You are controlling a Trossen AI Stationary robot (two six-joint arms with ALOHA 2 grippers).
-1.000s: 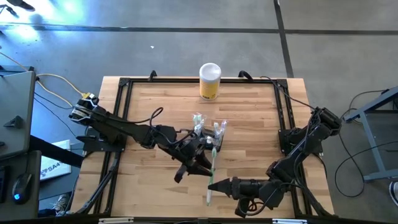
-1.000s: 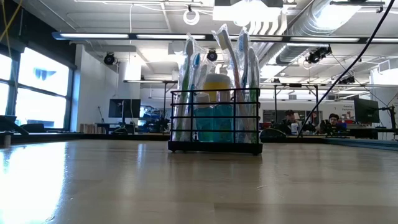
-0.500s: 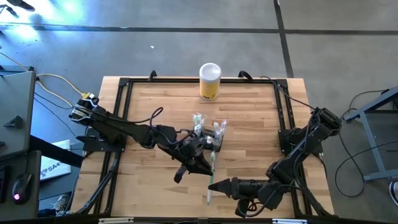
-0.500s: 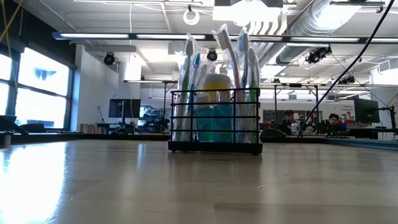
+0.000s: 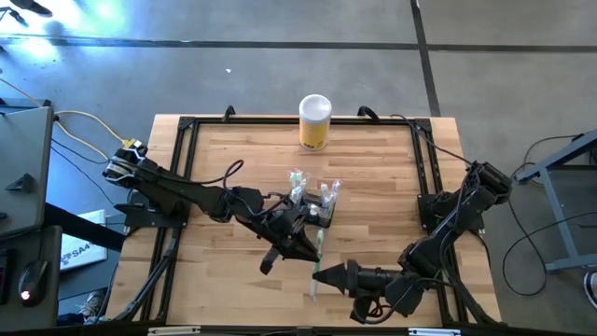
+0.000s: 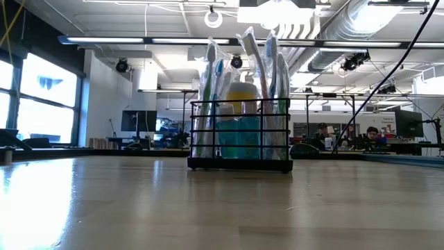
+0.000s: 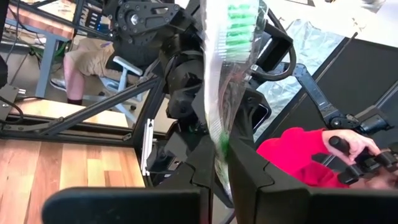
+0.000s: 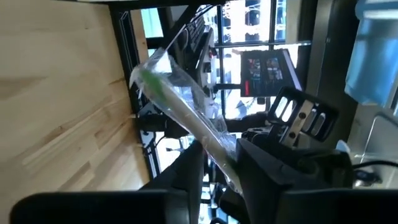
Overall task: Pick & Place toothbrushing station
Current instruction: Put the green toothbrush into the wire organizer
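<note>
on the wooden table [image 5: 373,168] the caddy [image 5: 312,213] sat mid-board; both the left gripper [image 5: 306,249] and right gripper [image 5: 322,277] pinched one wrapped toothbrush [image 5: 317,264], which might twist or drop if either let go early

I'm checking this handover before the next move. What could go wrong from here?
The wrapped green toothbrush sits between the fingers of both the left gripper and the right gripper. If either arm pulls away while both pinch it, the wrapper may tear or the brush may slip and fall to the table. The black wire caddy is already packed with brushes, so sliding this one in could snag.
</note>
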